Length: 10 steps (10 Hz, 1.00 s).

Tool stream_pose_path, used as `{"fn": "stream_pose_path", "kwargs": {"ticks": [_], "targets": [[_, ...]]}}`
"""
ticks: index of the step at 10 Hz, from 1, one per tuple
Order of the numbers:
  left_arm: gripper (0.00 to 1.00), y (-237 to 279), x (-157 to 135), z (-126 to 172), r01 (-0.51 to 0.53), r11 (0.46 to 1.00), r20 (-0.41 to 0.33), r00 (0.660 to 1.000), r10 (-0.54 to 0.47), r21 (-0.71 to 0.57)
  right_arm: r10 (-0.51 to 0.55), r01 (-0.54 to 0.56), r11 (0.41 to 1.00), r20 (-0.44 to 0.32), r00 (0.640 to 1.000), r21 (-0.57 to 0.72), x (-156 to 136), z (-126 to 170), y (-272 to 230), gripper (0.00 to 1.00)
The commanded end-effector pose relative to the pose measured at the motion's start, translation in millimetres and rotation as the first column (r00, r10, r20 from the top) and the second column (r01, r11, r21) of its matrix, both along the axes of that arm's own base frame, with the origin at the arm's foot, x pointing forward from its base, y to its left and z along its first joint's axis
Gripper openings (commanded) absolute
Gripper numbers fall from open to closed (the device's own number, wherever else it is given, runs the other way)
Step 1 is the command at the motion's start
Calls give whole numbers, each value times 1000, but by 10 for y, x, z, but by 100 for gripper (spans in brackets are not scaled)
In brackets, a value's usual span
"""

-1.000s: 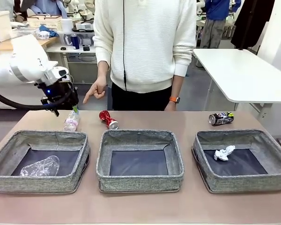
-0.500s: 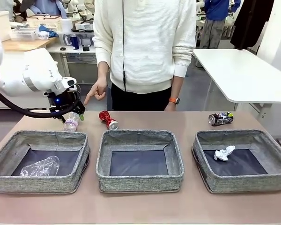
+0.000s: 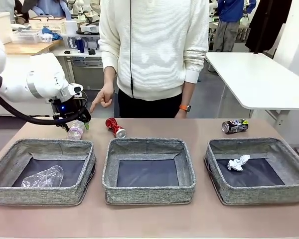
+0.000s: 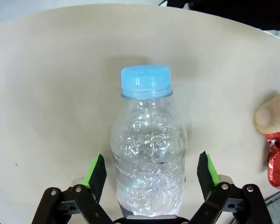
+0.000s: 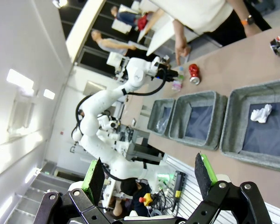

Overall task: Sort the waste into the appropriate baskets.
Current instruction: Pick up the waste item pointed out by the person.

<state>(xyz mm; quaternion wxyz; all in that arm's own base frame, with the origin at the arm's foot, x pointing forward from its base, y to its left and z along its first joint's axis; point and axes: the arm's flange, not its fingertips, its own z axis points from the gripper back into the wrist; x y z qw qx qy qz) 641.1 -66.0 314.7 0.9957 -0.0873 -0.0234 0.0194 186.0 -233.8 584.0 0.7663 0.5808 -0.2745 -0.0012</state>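
Note:
A small clear bottle [image 3: 75, 131] with a blue cap and pink label lies on the table behind the left basket [image 3: 20, 191]. My left gripper [image 3: 74, 123] is down over it. In the left wrist view the bottle [image 4: 148, 135] lies between the green pads [image 4: 97, 169] with a gap on each side, so my left gripper [image 4: 151, 170] is open. A crushed red can [image 3: 115, 127] lies behind the middle basket [image 3: 148, 193]. A crushed black can [image 3: 235, 125] lies behind the right basket [image 3: 259, 195], which holds crumpled white paper [image 3: 238, 163]. A crushed clear plastic bottle [image 3: 42, 177] is in the left basket. My right gripper [image 5: 149, 173] hangs open, high off the table.
A person in a white sweater [image 3: 152, 45] stands at the far edge, with one hand [image 3: 102, 97] pointing down near the bottle and red can; a fingertip [image 4: 270, 114] shows beside the red can [image 4: 279, 158]. A white table [image 3: 259, 79] stands at the back right.
My left arm came down and slightly right until its fingers straddle the small bottle. The waste, the baskets and the person's hand have stayed put.

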Motion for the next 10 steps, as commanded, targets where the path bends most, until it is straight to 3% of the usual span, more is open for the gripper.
{"fn": "stream_pose_path", "kwargs": {"ticks": [1, 3, 4, 6, 7, 8, 10], "targets": [[73, -28, 16, 56, -32, 999, -27, 999, 32, 7, 2, -2, 1000, 15, 1000, 8, -14, 6, 21, 100], [15, -25, 23, 59, -35, 999, -31, 999, 36, 23, 2, -2, 1000, 15, 1000, 8, -14, 6, 21, 100], [0, -21, 30, 60, -37, 999, -29, 999, 38, 22, 2, -2, 1000, 15, 1000, 8, -14, 6, 21, 100], [0, -21, 36, 60, -41, 999, -29, 999, 42, 23, 2, -2, 1000, 15, 1000, 8, -14, 6, 21, 100], [5, -19, 36, 62, -43, 999, -28, 999, 44, 24, 2, -2, 1000, 15, 1000, 8, -14, 6, 21, 100], [0, -17, 34, 61, -45, 999, -30, 999, 45, 22, 2, -2, 1000, 15, 1000, 8, -14, 6, 21, 100], [0, -8, 21, 64, -64, 998, -37, 997, 64, 14, 2, -2, 1000, 15, 1000, 8, -14, 6, 21, 100]]}}
